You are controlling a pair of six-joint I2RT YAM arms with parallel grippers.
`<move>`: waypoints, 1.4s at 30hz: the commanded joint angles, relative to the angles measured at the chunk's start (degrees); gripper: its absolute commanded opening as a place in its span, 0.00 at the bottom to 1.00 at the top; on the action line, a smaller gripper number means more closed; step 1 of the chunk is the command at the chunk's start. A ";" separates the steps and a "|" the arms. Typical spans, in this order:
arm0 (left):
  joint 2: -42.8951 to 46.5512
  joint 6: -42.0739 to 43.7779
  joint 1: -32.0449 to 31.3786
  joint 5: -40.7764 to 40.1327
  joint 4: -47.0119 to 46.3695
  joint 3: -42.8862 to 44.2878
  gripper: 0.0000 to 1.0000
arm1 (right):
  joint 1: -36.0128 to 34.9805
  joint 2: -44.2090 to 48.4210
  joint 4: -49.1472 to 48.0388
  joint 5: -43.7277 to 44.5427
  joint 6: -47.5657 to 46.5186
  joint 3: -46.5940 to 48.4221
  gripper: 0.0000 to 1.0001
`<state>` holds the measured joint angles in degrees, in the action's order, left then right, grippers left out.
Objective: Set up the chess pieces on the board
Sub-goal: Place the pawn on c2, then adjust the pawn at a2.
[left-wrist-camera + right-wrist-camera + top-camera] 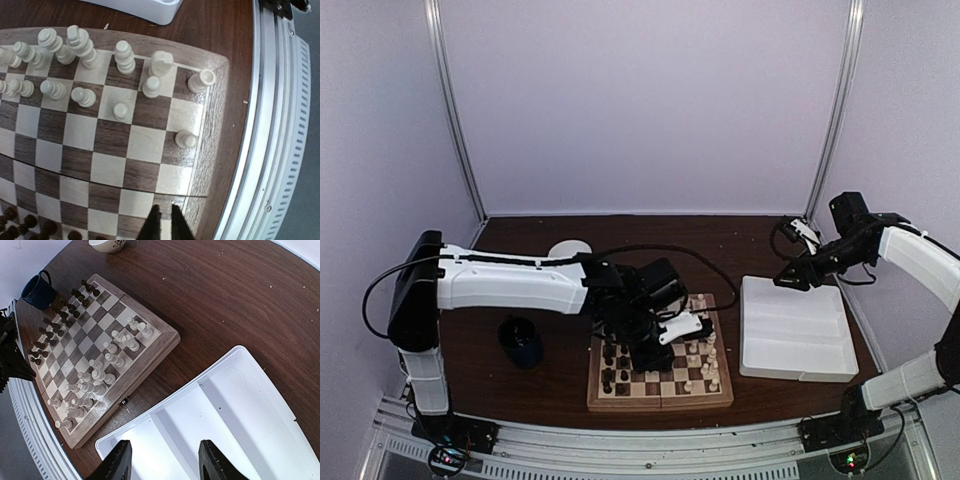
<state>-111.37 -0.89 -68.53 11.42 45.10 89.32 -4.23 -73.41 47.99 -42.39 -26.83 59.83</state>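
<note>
Where the board [660, 403] lies: on the table [225, 300], mid-way between the arms, so either can reach it.
Cream pieces [125, 55]: ranked along its right side, a few pawns out of line.
Dark pieces [60, 315]: ranked along its left side.
Left pincer [164, 225]: over the board, tips almost together; whether a piece is pinched cannot be told.
Right pincer [165, 462]: open, empty, over the tray [240, 405], likely parked clear.
</note>
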 commanded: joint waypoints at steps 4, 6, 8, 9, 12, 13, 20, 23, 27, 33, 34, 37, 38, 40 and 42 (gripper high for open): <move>0.12 -3.64 -0.45 4.36 -20.77 -10.09 0.00 | 0.19 0.20 0.08 -0.16 -0.42 0.22 0.49; -0.21 -3.39 -0.48 3.89 -23.03 -11.53 0.00 | 0.19 0.48 0.00 0.02 -0.42 0.05 0.49; -1.12 -3.33 -0.63 3.16 -23.68 -11.79 0.00 | 0.19 0.63 0.05 0.06 -0.38 0.02 0.50; -1.59 -3.33 -0.64 3.04 -23.80 -11.73 0.00 | 0.19 0.70 0.01 0.04 -0.35 0.02 0.49; -2.77 -3.33 -0.64 2.58 -24.48 -11.48 0.00 | 0.27 0.68 -0.09 0.11 -0.37 0.01 0.49; -3.13 -3.22 -0.62 2.73 -24.53 -11.26 0.00 | 0.27 0.64 -0.09 0.12 -0.33 0.02 0.49; -4.60 -1.59 -1.13 4.43 -24.56 -10.23 0.00 | 0.29 0.47 -0.09 0.19 -0.41 0.02 0.49; -5.26 -1.51 -1.23 5.26 -24.54 -9.89 0.00 | 0.28 0.38 -0.09 0.20 -0.42 0.01 0.49; -5.41 -1.45 -1.29 4.98 -23.03 -9.43 0.00 | 0.27 0.28 0.05 0.20 -0.42 0.02 0.49; -0.88 -1.53 -1.29 2.43 -22.41 -15.59 0.00 | 0.44 0.57 -0.18 0.21 -0.42 -0.16 0.50; -0.93 -1.35 -1.27 2.51 -22.42 -15.66 0.00 | 0.42 0.36 -0.24 0.06 -0.42 -0.03 0.50; -2.10 -0.84 -1.32 3.52 -23.25 -14.32 0.00 | 0.45 -0.42 0.04 -0.03 -0.49 0.47 0.50; -2.68 -0.68 -1.34 4.09 -23.59 -13.61 0.00 | 0.45 -0.58 0.13 -0.06 -0.58 0.60 0.50; -3.65 -0.08 -1.53 5.19 -23.98 -12.34 0.00 | 0.45 -0.49 0.30 0.02 -0.64 0.51 0.49; -4.38 0.32 -1.76 5.72 -24.04 -11.25 0.00 | 0.45 -0.02 0.20 0.09 -0.64 0.25 0.50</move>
<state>-113.65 -2.42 -69.60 15.62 21.34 75.66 -4.12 -73.49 48.01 -42.37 -26.85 59.83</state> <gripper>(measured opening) 0.003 0.495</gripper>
